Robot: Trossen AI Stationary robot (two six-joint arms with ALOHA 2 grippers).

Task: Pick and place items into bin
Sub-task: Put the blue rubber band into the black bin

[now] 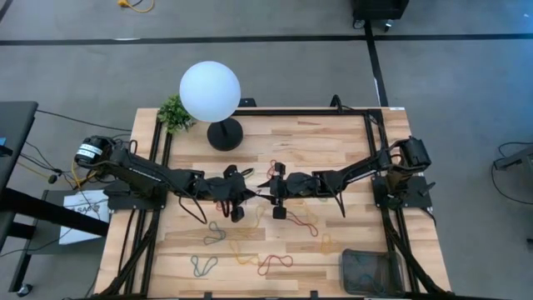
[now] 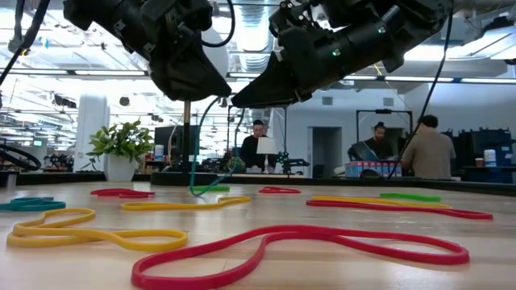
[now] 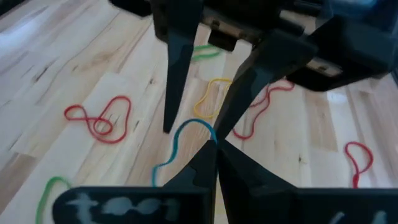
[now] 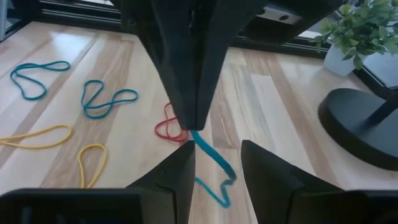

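Setting: pale wooden slatted table in an open office, people at desks far behind in the low view.
Foreground: thin red rubber-band loop and yellow rubber-band loop lie flat at the bottom of the low view, more coloured loops beyond them.
Handover band: slim teal rubber band dangles off the table at centre frame in the high view.
Left gripper: fingers pinched shut on the teal band's upper end.
Right gripper: jaws parted, one on each side of the hanging band, holding nothing.
Key relation: the band hangs roughly vertical between the right fingers, so the right arm is placed to take it.
Bin: dark grey mesh tray, lower right of the high view, well apart, nearer the right arm.
Backdrop: white globe lamp on its black base, upper centre.
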